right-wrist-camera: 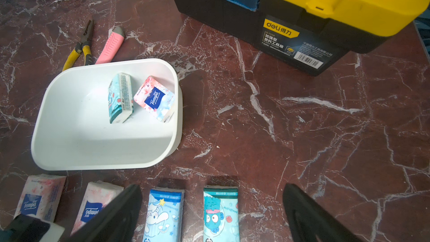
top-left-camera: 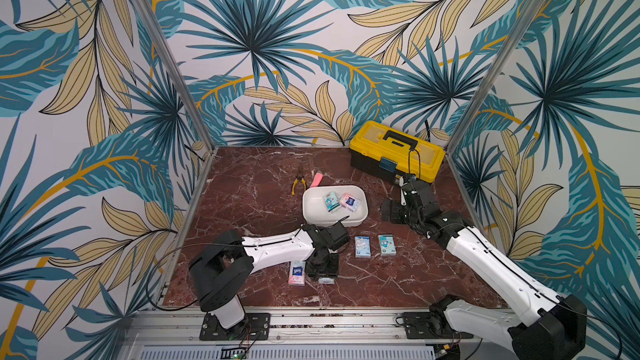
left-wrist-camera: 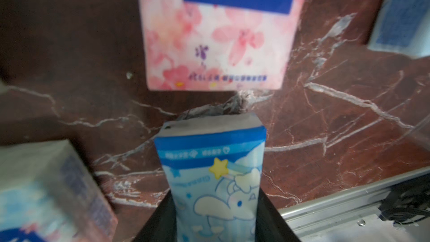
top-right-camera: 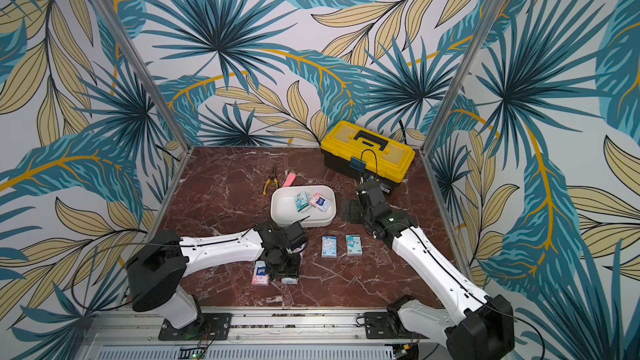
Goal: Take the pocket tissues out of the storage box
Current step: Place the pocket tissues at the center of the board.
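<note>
Near the front of the worktop (top-left-camera: 398,271), a light blue tissue packet (left-wrist-camera: 209,159) is being clamped by the left pincer (left-wrist-camera: 213,215), its free end pointing down at the marble; whether it is touching cannot be told. A pink flowered packet (left-wrist-camera: 214,43) is lying flat just beside it. Further right, a blue cartoon packet (top-left-camera: 362,246) and a teal cartoon packet (top-left-camera: 387,244) are lying side by side. Behind these, two more are sitting inside the white box (top-left-camera: 313,211): a teal packet (top-left-camera: 331,201) on its edge and a pink packet (top-left-camera: 349,201) tilted against the wall. Right of the box, the right pincer (top-left-camera: 391,211) is being held empty, jaws wide apart.
</note>
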